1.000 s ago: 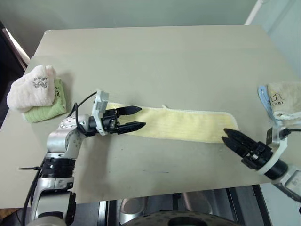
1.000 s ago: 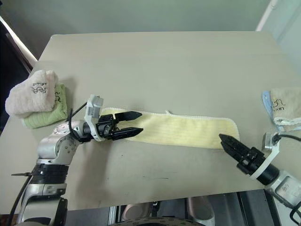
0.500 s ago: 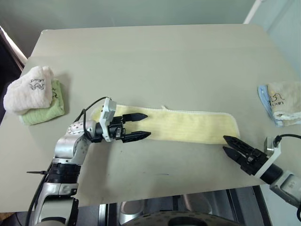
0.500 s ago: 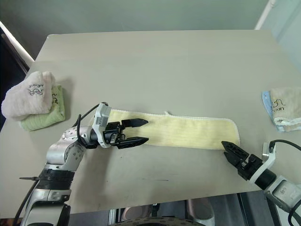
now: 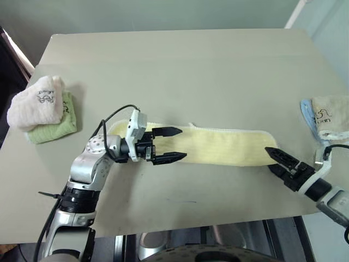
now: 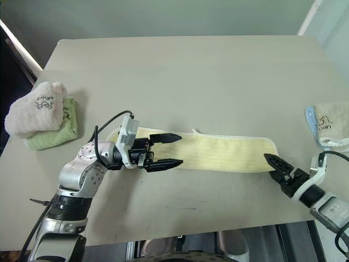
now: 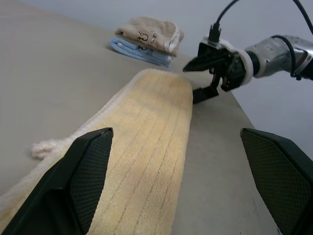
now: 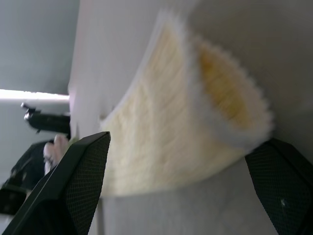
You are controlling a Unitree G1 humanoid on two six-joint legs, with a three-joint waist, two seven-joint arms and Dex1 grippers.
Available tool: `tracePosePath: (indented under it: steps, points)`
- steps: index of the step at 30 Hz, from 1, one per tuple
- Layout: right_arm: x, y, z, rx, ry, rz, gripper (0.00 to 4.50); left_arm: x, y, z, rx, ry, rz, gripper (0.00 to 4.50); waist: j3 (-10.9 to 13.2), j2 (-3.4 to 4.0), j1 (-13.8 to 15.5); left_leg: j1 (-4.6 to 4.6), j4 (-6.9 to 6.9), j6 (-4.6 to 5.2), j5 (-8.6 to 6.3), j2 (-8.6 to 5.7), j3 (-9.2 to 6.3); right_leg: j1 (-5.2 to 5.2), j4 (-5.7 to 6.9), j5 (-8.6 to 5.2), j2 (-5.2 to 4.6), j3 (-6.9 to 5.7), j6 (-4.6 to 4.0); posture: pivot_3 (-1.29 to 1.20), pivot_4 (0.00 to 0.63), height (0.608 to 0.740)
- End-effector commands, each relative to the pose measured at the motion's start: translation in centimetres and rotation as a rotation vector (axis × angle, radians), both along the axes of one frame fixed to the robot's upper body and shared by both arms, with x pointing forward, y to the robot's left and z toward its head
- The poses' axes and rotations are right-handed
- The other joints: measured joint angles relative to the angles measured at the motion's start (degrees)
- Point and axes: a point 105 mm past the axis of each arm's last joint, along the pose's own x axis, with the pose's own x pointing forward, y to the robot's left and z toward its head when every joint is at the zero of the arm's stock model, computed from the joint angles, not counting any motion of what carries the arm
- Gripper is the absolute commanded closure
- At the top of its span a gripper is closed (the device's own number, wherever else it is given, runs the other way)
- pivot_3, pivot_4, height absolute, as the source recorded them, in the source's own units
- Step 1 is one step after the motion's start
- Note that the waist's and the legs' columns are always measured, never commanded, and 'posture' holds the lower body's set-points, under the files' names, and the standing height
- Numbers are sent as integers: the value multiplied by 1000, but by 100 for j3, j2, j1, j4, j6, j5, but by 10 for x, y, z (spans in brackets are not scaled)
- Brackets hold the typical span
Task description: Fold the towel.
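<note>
The towel (image 5: 223, 146) is a pale yellow ribbed strip with a whitish edge, lying flat across the table's middle from left to right. My left gripper (image 5: 183, 144) points level along the towel over its left part. It is open, with one finger over the cloth, the other at its near edge, and nothing gripped. My right gripper (image 5: 268, 158) is open just off the towel's right end, pointing at it. In the right wrist view the folded end of the towel (image 8: 186, 122) lies between the fingers (image 8: 73, 191) without being clamped. The left wrist view looks down the towel (image 7: 146, 127) to the right gripper (image 7: 201, 78).
A pink folded towel (image 5: 37, 103) sits on a green one (image 5: 57, 128) at the table's left edge. A beige folded towel (image 5: 331, 112) on a blue one (image 5: 306, 117) lies at the right edge. The grey table (image 5: 191, 65) stretches well beyond both arms.
My left gripper has slid to the right along the towel. My right gripper has shifted right and toward the towel's end. Both stay open; the towel has not moved.
</note>
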Motion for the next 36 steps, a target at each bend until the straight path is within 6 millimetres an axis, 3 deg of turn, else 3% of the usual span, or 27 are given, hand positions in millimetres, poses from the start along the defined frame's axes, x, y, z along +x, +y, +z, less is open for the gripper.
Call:
tracePosePath:
  steps: [1, 14, 17, 28, 36]
  points:
    - [-2, -10, 6, -25, -8, -25, 46, -4, -4, 10, 2, -64, -32, 4, 0, 0, 0, 0, -1, 1, -1, 0, 0, 0, 0, 0, 0, 0, -3, 0, 150, 740]
    - [-7, 10, 3, -5, -6, 37, 46, -1, 1, 0, 11, -59, -43, 4, 0, 1, -3, 1, -2, 8, -11, 1, 1, 1, 1, -6, 1, -1, -8, 0, 150, 740]
    - [-7, 11, 1, -22, 8, 39, 643, -1, 3, -2, 9, -56, -43, 0, 0, 1, -5, 1, -1, 8, -11, 1, 1, 1, 0, -7, 0, -1, -4, 0, 150, 740]
    - [3, 2, 9, -22, -26, -38, 4467, -2, 11, -13, 20, -45, -28, 0, -1, 2, -6, 1, -1, 9, -14, 1, 2, 0, 1, -8, 0, -1, -3, 0, 150, 740]
    - [2, -6, 9, -15, -31, -81, 4467, 2, 17, -20, 35, -52, -18, 0, -1, 2, -1, 0, -1, 10, -15, 0, 2, 0, 0, -6, -1, -1, -7, 0, 150, 740]
